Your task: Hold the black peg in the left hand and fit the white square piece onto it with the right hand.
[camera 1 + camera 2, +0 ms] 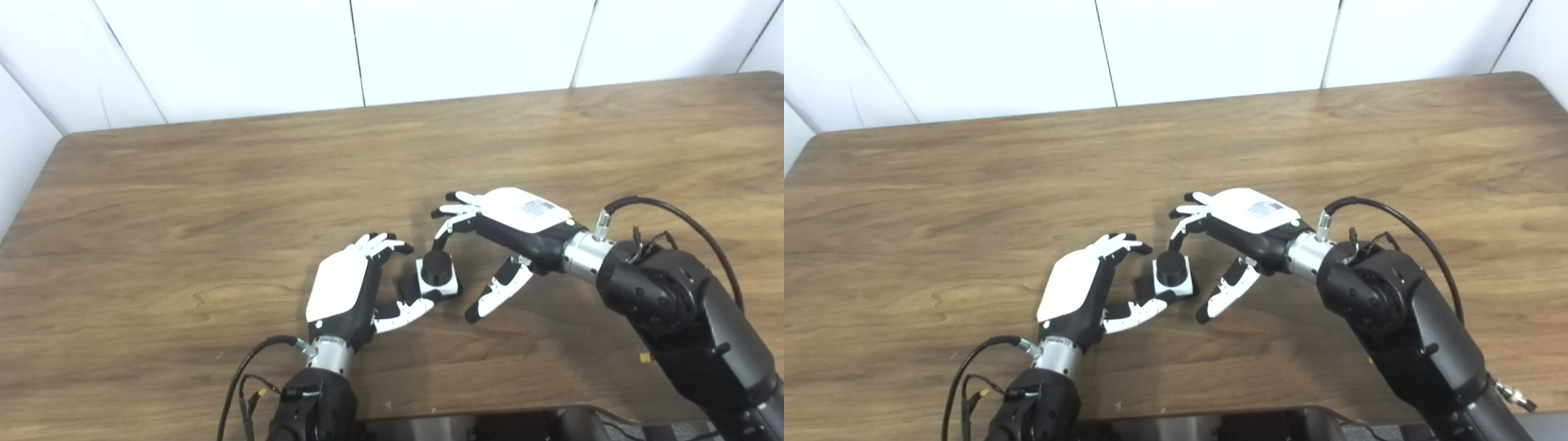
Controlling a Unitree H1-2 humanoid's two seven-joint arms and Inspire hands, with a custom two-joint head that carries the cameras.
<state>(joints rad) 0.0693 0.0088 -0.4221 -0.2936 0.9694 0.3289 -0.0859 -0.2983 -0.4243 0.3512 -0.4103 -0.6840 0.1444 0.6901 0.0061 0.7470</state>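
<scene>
Wood fills most of my view: a brown table [184, 202] with white wall panels [245, 55] behind its far edge. Near the middle of the near half, the white square piece [438, 283] sits with the black peg [437, 266] standing up through its centre, so the piece is already on the peg. A darker black part [408, 286] pokes out on the left side of the square, touching it (I take it for the peg's base, though I cannot make out its shape).

My left hand [352, 288] comes up from the near edge and curls around the left side of the pair. Its thumb [404, 312] lies along the near side of the square and looks to touch it, while the fingertips [392, 244] arch over the far left and stay apart from the peg. I cannot tell whether this counts as a real hold.

My right hand [499, 236] reaches in from the right, fingers spread, clamped on nothing. One fingertip [438, 241] comes down just beside the top of the peg, and its thumb [497, 293] hangs to the right of the square, apart from it.
</scene>
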